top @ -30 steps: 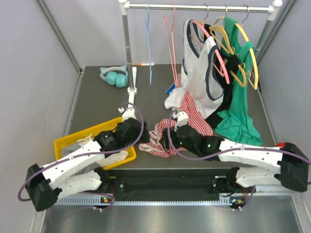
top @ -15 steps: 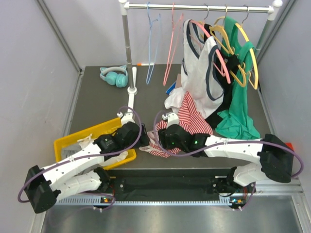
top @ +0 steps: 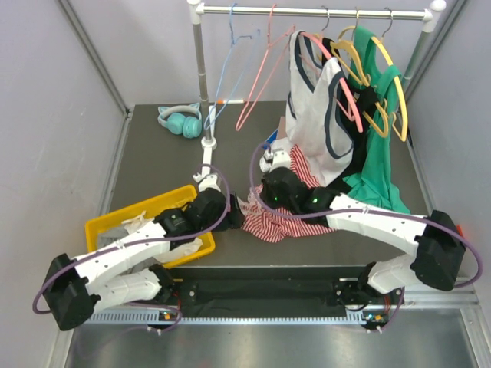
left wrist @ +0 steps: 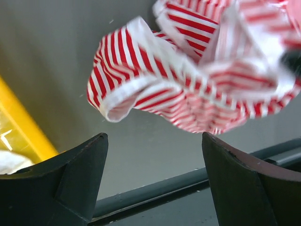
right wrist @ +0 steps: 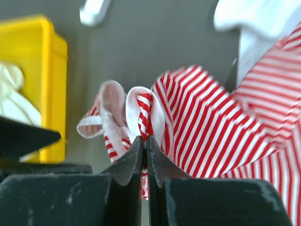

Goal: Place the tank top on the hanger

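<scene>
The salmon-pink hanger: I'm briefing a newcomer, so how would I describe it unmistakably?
Look at the clothes rail across the back. Two bare thin hangers hang near its left end; the salmon-pink hanger is the right-hand one. Unlike the light blue hanger beside it, it is salmon, and unlike the thicker pink hanger further right, it carries no garment.

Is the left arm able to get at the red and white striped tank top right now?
Probably yes. The left gripper stands open with the striped tank top bunched just ahead of it, nothing between them. The right gripper is shut on a fold of it.
</scene>
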`<state>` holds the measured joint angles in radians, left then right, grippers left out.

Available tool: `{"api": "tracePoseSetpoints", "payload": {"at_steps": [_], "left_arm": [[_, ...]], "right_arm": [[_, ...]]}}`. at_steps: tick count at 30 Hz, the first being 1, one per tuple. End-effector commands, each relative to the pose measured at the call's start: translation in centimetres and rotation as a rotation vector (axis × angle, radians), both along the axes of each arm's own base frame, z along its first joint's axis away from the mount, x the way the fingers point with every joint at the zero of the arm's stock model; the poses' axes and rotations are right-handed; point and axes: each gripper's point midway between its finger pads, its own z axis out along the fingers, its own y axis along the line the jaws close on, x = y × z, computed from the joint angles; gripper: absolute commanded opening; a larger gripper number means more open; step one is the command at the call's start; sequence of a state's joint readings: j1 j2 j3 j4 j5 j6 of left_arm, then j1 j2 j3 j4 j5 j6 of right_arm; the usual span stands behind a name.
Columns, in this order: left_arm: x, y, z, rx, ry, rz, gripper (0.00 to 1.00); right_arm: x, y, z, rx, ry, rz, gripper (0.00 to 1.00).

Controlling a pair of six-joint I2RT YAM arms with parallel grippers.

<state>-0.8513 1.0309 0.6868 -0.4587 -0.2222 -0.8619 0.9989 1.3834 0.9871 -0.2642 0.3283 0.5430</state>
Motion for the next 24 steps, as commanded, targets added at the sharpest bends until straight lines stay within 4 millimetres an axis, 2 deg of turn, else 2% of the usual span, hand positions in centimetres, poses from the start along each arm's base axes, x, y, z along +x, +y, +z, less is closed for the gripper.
{"api": "tracePoseSetpoints", "payload": {"at_steps": [1,3,5,9,19,24], "left_arm": [[1.8,-2.6,7.2,-0.161,-0.190,-0.077,0.85],[1.9,-3.3,9.5,-0.193,-0.259,-0.131,0.86],[2.2,-3.8,11.0,-0.202,-0.326,-0.176,0.86],[2.9,-5.2,12.4,-0.204,-0.391,-0.244,0.84],[5.1,-7.1,11.3,-0.089,-0.418,-0.309,0.78],[4.9,-8.3,10.9,-0.104,-0.401,-0.358,0.70]], "right_arm": [[2.7,0.2,6.7,0.076,-0.106,-0.025,0.00],[2.9,0.4,6.8,0.066,-0.100,-0.021,0.00],[2.6,0.8,6.2,0.065,-0.073,-0.001,0.00],[2.0,1.4,5.5,0.084,-0.023,0.021,0.00],[0.8,1.3,6.1,0.144,0.051,0.051,0.00],[0.7,0.7,5.5,0.147,0.086,0.028,0.00]]}}
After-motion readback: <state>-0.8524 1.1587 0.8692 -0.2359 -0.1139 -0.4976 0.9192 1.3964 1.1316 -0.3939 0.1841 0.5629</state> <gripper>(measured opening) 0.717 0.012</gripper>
